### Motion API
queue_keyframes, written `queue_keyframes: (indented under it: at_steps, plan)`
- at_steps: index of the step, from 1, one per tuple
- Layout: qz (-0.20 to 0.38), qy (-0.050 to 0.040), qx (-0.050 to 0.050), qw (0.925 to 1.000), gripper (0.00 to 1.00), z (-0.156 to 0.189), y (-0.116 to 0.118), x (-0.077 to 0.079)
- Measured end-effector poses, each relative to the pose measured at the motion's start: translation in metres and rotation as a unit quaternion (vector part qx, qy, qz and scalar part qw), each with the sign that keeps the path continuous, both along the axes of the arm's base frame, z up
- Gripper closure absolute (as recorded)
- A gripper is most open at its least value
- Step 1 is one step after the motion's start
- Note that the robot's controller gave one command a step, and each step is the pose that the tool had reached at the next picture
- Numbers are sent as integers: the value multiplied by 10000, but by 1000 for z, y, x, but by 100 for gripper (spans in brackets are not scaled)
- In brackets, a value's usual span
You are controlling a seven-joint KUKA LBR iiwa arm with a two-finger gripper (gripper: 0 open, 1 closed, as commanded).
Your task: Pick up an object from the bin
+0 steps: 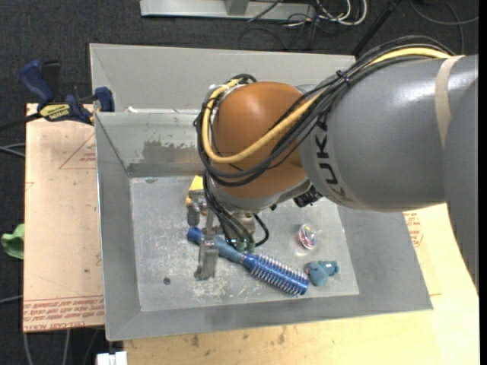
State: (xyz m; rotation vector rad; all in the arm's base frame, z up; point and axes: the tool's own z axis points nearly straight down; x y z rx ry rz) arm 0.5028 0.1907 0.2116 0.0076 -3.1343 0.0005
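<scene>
Lying on the scuffed bin [160,234] is a blue brush [262,266]

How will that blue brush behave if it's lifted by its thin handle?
The blue brush looks like rigid plastic, so it should probably hold its shape. Its bristled head is bulkier than the handle, so it may swing head-down. The round bristles might let it roll if nudged.

Probably a robotics lab: arm [396,128], metal bin [114,204], floor cables [335,6].

Dark carpeted floor [53,14]; grey metal stand base [221,4] at top; tangled cables [338,2] beside.
</scene>
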Motion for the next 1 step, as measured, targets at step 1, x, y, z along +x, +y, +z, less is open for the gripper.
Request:
queue_keyframes:
  at_steps: [1]
  plan:
    - [-620,-7,-11,9981,0,-146,-84,38]
